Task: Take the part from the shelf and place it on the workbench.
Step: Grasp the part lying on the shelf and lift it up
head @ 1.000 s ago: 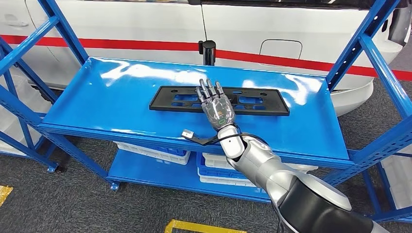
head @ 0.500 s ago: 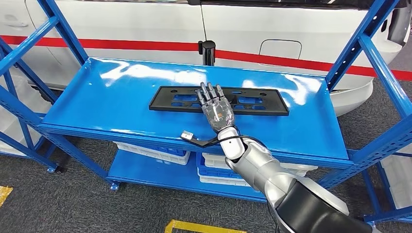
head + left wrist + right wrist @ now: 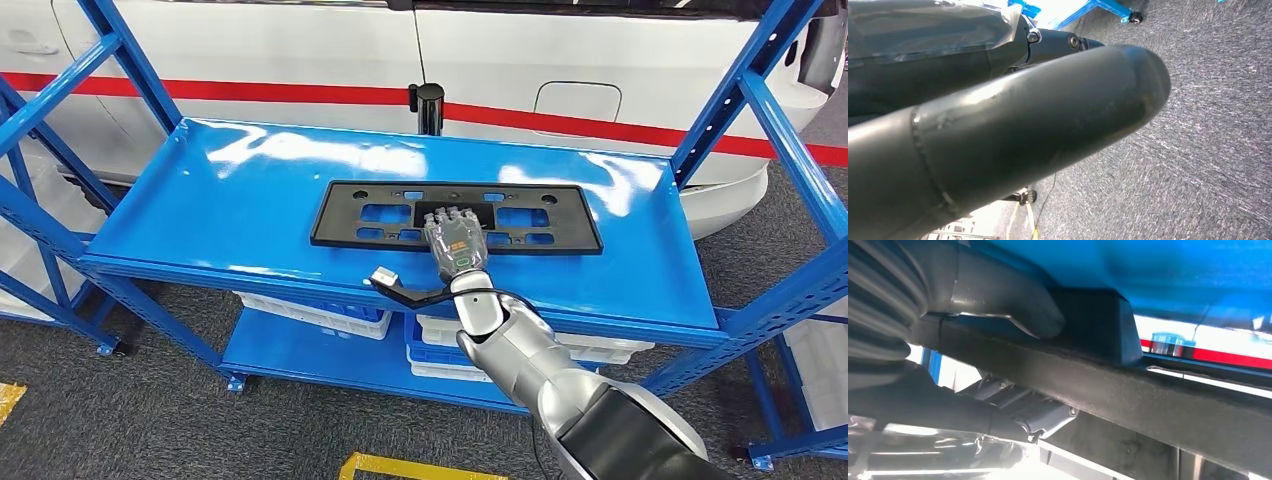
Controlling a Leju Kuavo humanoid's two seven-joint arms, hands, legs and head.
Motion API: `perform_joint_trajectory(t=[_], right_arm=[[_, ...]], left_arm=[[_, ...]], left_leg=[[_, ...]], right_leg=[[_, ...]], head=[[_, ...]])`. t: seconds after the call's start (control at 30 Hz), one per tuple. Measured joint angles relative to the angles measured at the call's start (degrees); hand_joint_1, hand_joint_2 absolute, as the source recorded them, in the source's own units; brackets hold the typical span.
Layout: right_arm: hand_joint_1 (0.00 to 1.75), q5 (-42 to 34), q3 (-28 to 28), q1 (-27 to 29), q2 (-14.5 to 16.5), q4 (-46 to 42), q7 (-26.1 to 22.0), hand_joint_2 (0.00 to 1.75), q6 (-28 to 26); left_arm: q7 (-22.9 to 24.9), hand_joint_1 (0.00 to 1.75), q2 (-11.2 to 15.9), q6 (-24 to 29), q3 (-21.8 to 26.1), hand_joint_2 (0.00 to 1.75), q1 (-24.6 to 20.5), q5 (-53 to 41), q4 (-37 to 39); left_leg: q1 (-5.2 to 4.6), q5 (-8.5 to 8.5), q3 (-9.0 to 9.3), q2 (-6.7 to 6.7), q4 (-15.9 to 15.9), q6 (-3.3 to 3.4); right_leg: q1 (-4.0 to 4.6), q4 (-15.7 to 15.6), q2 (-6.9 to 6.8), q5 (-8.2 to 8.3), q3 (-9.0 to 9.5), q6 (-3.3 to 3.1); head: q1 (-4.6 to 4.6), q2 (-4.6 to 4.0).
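Black and flat, the licence-plate frame (image 3: 455,217) is seen in the head view on the blue shelf top (image 3: 250,200), right of its middle. Several rectangular cut-outs and small holes are visible along its length. Its middle is partly covered by the right hand (image 3: 455,243), whose fingers are curled over the near edge; in the right wrist view the thumb (image 3: 998,295) is seen pressed on one face of the dark bar and darker fingers (image 3: 923,410) on the other, so the frame is gripped. The left hand's state cannot be told from the left wrist view. White crates (image 3: 320,318) on the lower shelf are largely hidden. A white car (image 3: 500,60) behind a red barrier tape is cut off behind.
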Motion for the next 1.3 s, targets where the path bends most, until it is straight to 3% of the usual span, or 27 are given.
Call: perform_joint_trajectory(t=[0.6, 0.63, 0.73, 0.77, 0.8, 0.87, 0.93, 0.97, 1.03, 1.1, 1.3], right_arm=[[1.75, 0.10, -0.55, 0.27, 0.35, 0.18, 1.73, 1.75, -0.01], [1.75, 0.10, -0.55, 0.27, 0.43, 0.23, 1.97, 1.75, -0.01], [1.75, 0.11, -0.55, 0.31, 0.64, 0.30, 2.64, 1.75, -0.01], [1.75, 0.11, -0.55, 0.38, 0.68, 0.21, 2.73, 1.75, -0.01], [1.75, 0.12, -0.57, 0.51, 0.70, -0.01, 2.72, 1.75, -0.01], [1.75, 0.11, -0.78, 0.94, 0.67, -0.86, 2.34, 1.75, -0.01], [1.75, 0.10, -1.28, 1.37, 0.53, -2.09, 1.23, 1.75, -0.01], [1.75, 0.10, -1.54, 1.53, 0.40, -2.81, 0.46, 1.75, -0.01], [1.75, 0.10, -1.95, 1.77, 0.07, -4.53, -1.12, 1.75, -0.01], [1.75, 0.08, -2.54, 1.88, -0.32, -6.47, -2.64, 1.75, -0.01], [1.75, -0.71, -7.56, 2.25, -1.13, -12.13, -11.34, 1.75, -0.01]], left_arm=[[0.04, 0.00, -0.09, -0.10, 0.08, 0.00, -0.01, -0.08, 0.00], [0.05, 0.00, -0.09, -0.14, 0.10, 0.44, -0.02, -0.06, 0.00], [-0.49, 0.00, -0.12, 0.22, 0.43, 0.44, 0.05, 1.22, 0.00], [-1.26, 0.00, -0.16, 0.83, 0.87, 0.00, 0.16, 2.77, 0.00], [-2.90, 0.00, -0.32, 1.83, 1.91, 0.00, 0.41, 6.10, 0.00], [-9.31, 0.00, -0.97, 3.42, 6.38, 0.87, 0.95, 17.49, -0.01], [-18.91, 0.00, -1.90, 2.53, 13.66, 1.75, 1.40, 30.45, -0.01], [-23.66, 0.00, -2.29, 1.80, 17.24, 1.75, 1.59, 34.40, 0.00], [-30.79, 0.00, -2.97, 2.67, 22.72, 0.87, 1.86, 37.25, 0.00], [-34.21, 0.00, -3.75, 6.30, 26.58, 0.00, 1.93, 37.40, 0.00], [-37.56, 0.00, -5.40, 9.82, 34.60, 0.00, 2.03, 40.63, 0.00]], left_leg=[[0.00, 0.00, 0.00, -0.01, 0.00, 0.00], [0.00, 0.00, 0.00, -0.01, 0.00, 0.00], [0.00, 0.00, 0.00, 0.00, 0.00, 0.00], [0.00, 0.00, 0.01, 0.00, 0.00, 0.00], [0.00, 0.00, 0.01, 0.02, 0.00, 0.00], [0.00, 0.00, 0.03, 0.05, 0.00, 0.00], [0.00, 0.00, 0.02, 0.07, 0.01, 0.00], [0.00, 0.00, 0.02, 0.07, 0.01, 0.00], [0.00, -0.01, 0.01, 0.07, 0.01, 0.00], [0.00, -0.01, 0.01, 0.07, 0.01, 0.00], [0.01, -0.01, 0.02, 0.07, 0.02, 0.00]], right_leg=[[0.00, 0.00, 0.00, 0.00, 0.00, 0.00], [0.00, 0.00, 0.00, 0.00, 0.00, 0.00], [0.00, 0.00, 0.00, 0.00, 0.00, 0.00], [0.00, 0.00, 0.00, 0.00, 0.00, 0.00], [0.00, 0.00, 0.01, 0.00, 0.00, 0.00], [0.00, 0.00, 0.04, 0.00, -0.01, 0.00], [0.00, 0.00, 0.05, 0.00, -0.02, 0.00], [0.00, 0.00, 0.05, 0.00, -0.03, 0.00], [0.00, -0.01, 0.05, 0.00, -0.04, 0.00], [0.00, -0.01, 0.05, 0.00, -0.03, 0.00], [0.00, -0.01, 0.05, 0.00, -0.03, 0.00]], head=[[0.00, 0.00], [0.00, 0.00], [0.00, 0.00], [0.00, 0.00], [0.00, 0.00], [0.00, 0.00], [0.00, 0.00], [0.00, 0.00], [0.00, 0.00], [0.00, 0.00], [0.00, 0.00]])
